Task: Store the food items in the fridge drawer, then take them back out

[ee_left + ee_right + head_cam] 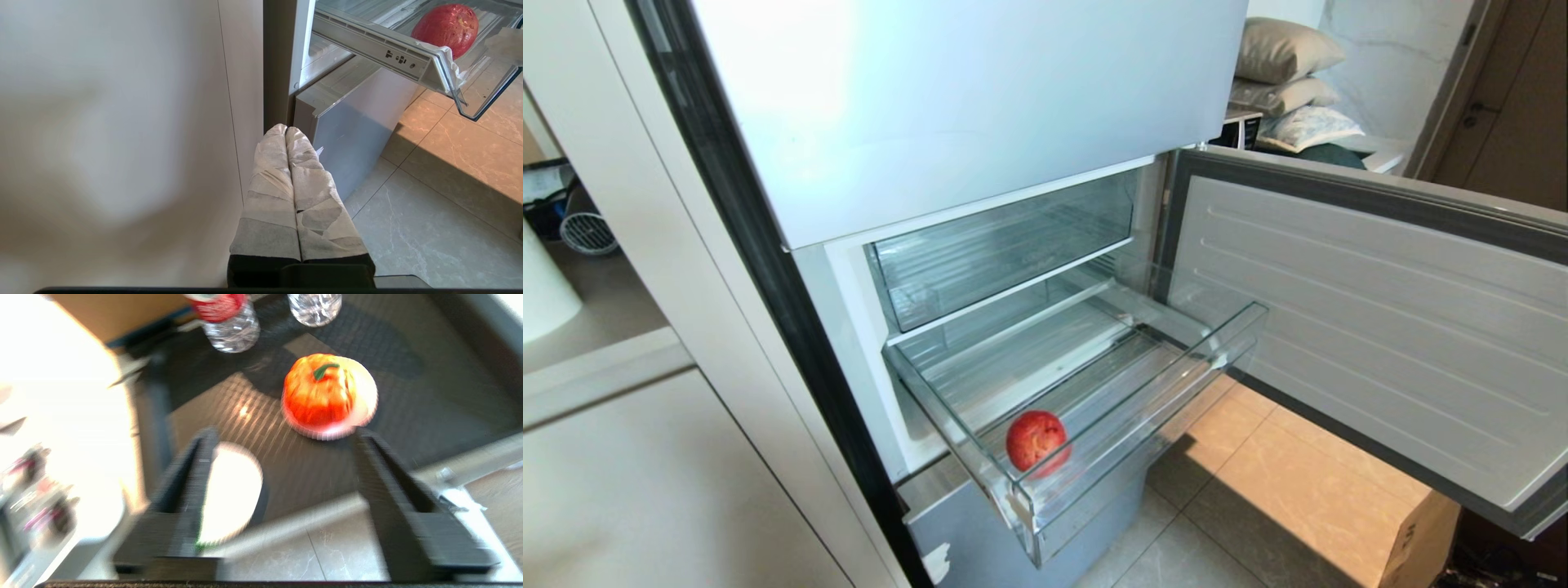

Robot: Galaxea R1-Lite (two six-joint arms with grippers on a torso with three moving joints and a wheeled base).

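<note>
Pale cabinet panels (pixel 645 457) fill the left of the head view, smooth and matt, beside the fridge with its glossy pale-blue upper door (pixel 947 98). Below that door the fridge drawer (pixel 1143 416) stands pulled out: wide, shallow, clear plastic with a ribbed floor and a thick transparent front wall. A red apple (pixel 1036 441), round and shiny with pale speckles, lies in the drawer's front left corner, against the front wall. Further right the lower fridge door (pixel 1380 327) swings open, its white ribbed lining showing, over beige stone floor tiles (pixel 1258 465).

Neither arm shows in the head view. The left pincer (pixel 287 130), its fingers wrapped in grey cloth tape, is clenched with the tips pressed together and holds nothing; it hangs low by the cabinet edge, well apart from the apple, which sits up in the drawer beyond it.

The right pincer (pixel 282 437), with black fingers spread apart, is released and empty. It hovers over a dark ribbed mat (pixel 286 465), where an orange-red fruit (pixel 318 394) with a green stem rests on a small white dish (pixel 361 404), just beyond the fingertips. Two clear plastic bottles (pixel 233 322) stand behind it.
</note>
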